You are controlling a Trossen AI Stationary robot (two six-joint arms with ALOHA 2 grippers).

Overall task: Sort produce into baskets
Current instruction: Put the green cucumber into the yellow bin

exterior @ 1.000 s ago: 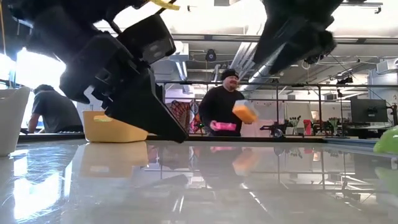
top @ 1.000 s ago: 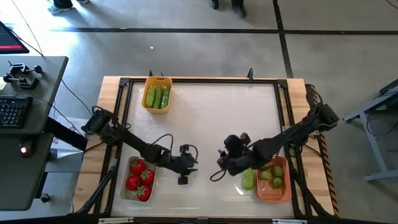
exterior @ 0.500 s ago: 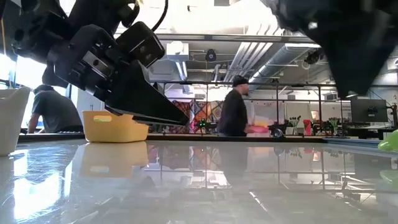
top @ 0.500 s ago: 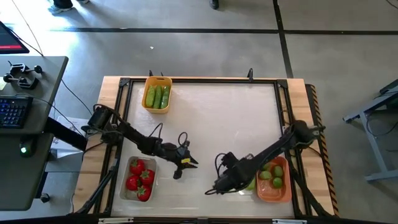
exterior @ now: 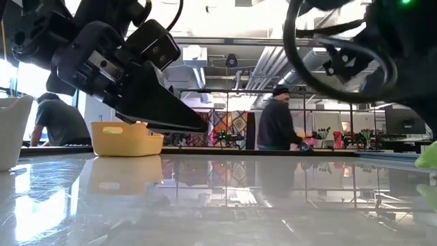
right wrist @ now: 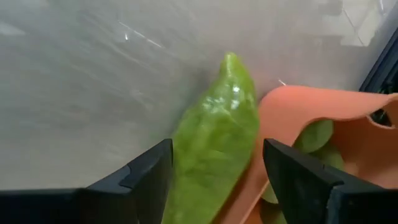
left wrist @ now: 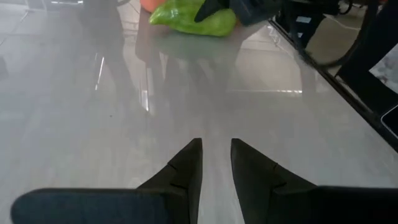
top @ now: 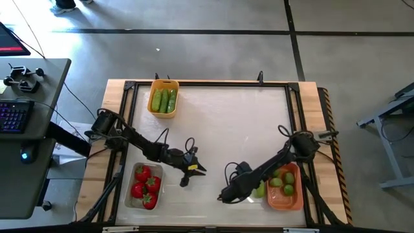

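Because one green pepper (right wrist: 214,146) lies just outside the darker orange basket (right wrist: 323,134), my right gripper (right wrist: 214,177) straddles it with fingers apart, nothing clamped.
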